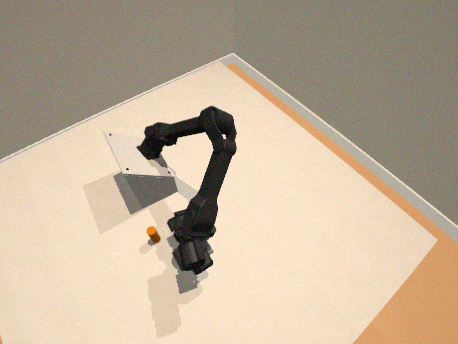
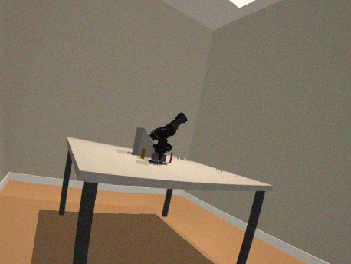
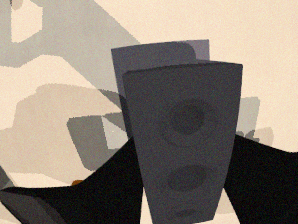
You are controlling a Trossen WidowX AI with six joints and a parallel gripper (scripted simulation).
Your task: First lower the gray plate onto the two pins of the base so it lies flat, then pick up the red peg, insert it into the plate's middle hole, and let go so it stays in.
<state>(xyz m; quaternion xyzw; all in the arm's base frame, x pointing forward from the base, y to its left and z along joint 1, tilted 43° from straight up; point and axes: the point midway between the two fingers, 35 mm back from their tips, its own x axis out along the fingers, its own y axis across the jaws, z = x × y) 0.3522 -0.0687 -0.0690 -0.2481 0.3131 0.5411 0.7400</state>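
Bench [image 1: 310,215] [image 2: 176,180] is the largest item, pale top, 4 dark legs in the exterior view. Black arm [image 1: 210,175] [image 2: 170,128] next, bent over the bench well in from its right-hand corner in the top view. Gray block [image 1: 150,192] [image 2: 139,141] with a pale upper face and small dark dots stands nearer the upper-left bench edge. No brand, label or writing readable anywhere; the round marks on the dark gray piece [image 3: 185,142] in the wrist view are not text. Gripper [image 1: 194,260] [image 2: 159,156] [image 3: 172,132] points down, low over the bench, inward from the near edge in the exterior view. Opening partway, neither wide nor fully narrow, closed on something; best read is the gray plate, its outline plain in the wrist view, and it stands roughly upright. Contact with the base can't be told, and the 2 pins can't be made out. Orange cylinder [image 1: 153,234] [image 2: 143,153] is upright, between the gripper and the bench's left side in the top view, apart from the gripper. Red peg [image 2: 171,158], thinnest item, is roughly upright on the bench, just right of the gripper in the exterior view, on the side toward the right corner, not in the fingers.
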